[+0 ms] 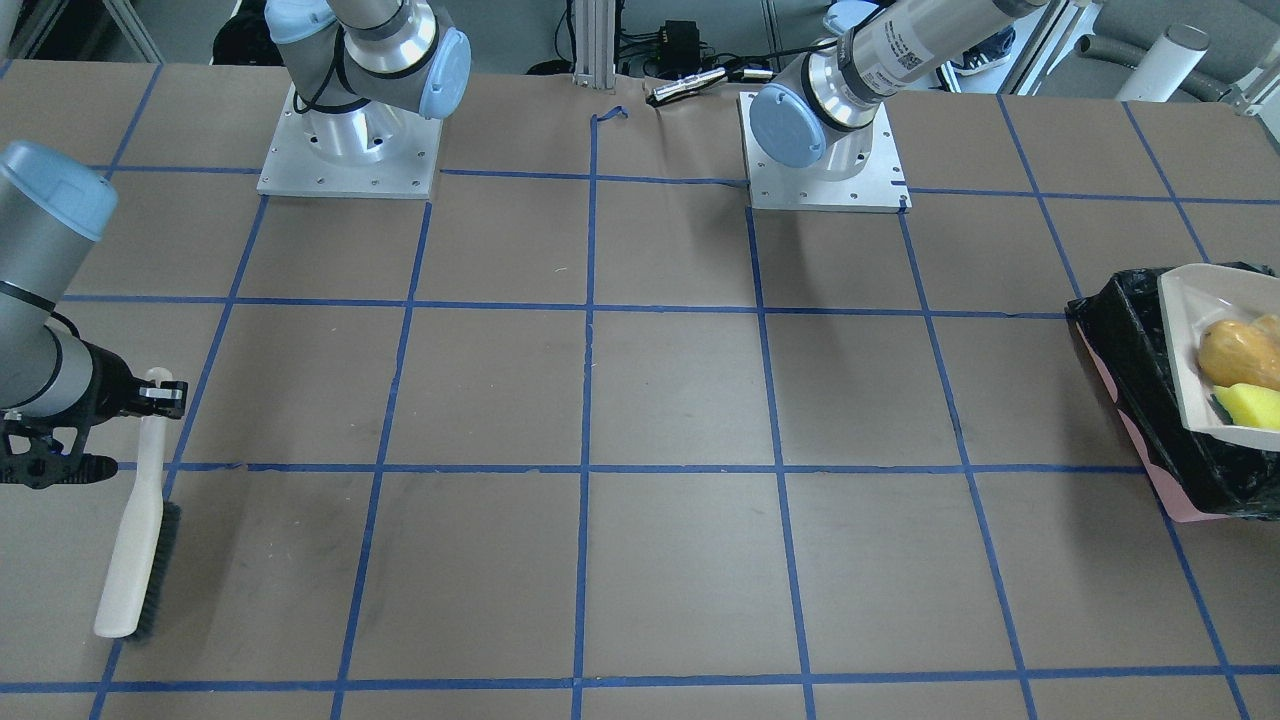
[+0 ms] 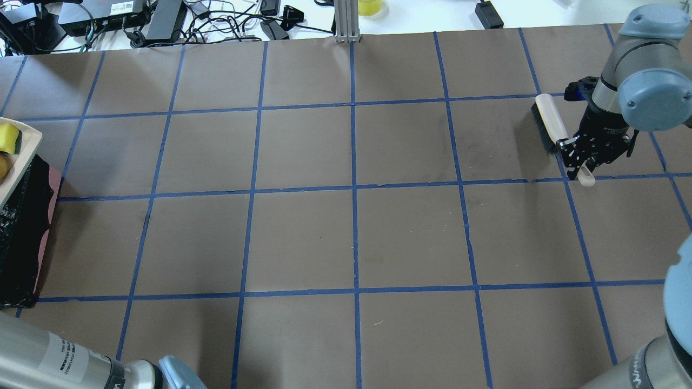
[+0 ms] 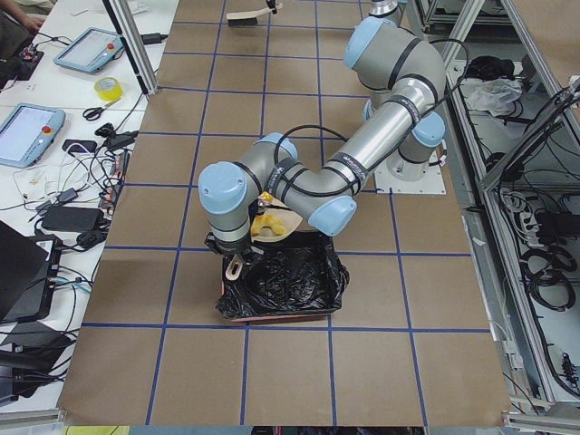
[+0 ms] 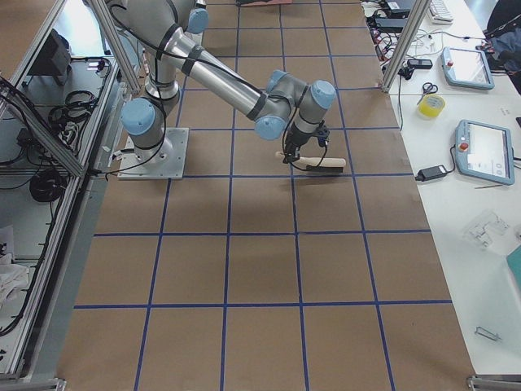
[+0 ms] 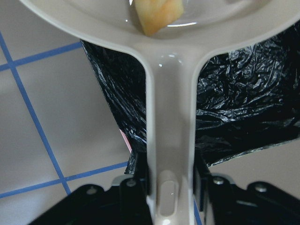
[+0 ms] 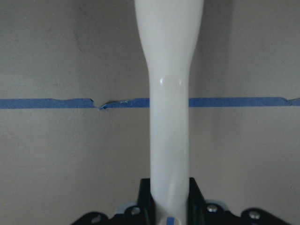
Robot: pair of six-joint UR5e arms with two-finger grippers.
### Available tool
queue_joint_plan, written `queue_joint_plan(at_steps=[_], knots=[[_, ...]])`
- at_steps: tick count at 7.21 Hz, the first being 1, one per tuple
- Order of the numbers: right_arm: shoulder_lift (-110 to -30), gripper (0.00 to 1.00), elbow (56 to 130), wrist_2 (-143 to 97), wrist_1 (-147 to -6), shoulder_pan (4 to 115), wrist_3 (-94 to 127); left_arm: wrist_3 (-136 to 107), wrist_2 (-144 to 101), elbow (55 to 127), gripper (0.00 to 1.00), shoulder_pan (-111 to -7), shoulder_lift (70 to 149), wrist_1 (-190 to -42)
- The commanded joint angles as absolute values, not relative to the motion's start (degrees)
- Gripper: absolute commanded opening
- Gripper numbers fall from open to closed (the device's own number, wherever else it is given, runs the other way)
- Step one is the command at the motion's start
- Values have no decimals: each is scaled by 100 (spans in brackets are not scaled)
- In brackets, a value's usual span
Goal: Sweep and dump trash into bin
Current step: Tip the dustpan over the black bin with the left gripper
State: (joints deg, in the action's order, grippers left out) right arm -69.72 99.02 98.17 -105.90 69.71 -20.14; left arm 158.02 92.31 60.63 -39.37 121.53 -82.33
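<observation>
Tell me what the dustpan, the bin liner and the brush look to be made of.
Dustpan: smooth beige plastic, probably moulded, with glossy highlights on its handle. Bin liner: thin black plastic film, crinkled and shiny. Brush: cream handle, likely plastic with a slight sheen; its bristles are dark, but their fibre is unclear.

A brown paper worktop [image 1: 660, 400] is marked into squares by a grid of blue tape [image 1: 588, 400]. Near one end the right gripper holds a brush [image 1: 135, 540] with a cream handle and dark bristles, running roughly along a tape line. At the opposite end is a beige dustpan [image 1: 1180, 340]. Past the far edge stand an aluminium post [image 2: 346, 19] and a tangle of black cables [image 2: 227, 24]. A white side table [image 4: 488, 212] holds two tablets [image 4: 486, 152], a yellow tape roll [image 4: 430, 105] and scissors [image 4: 429, 88].
</observation>
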Motion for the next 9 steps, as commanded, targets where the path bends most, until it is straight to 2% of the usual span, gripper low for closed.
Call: queue_joint_plan(at_steps=[1,5,6,8,9], knots=[[-6952,0,9923,9817,-10608,6970,-2013,16179,9281,5994,10,-3937,12251,-7799],[-6908,0,9958,9817,-10617,6961,-2004,17485,9211,6037,12,-3832,12305,-7131],[-6900,5,9958,9817,-10635,6961,-1995,17890,9202,6038,12,-3832,12357,-6841],[-6865,32,9958,9817,-10635,6961,-1986,18139,9220,6082,15,-3876,12366,-6541],[-6829,37,9958,9826,-10643,6961,-1969,18228,9246,6169,15,-3911,12349,-6478]])
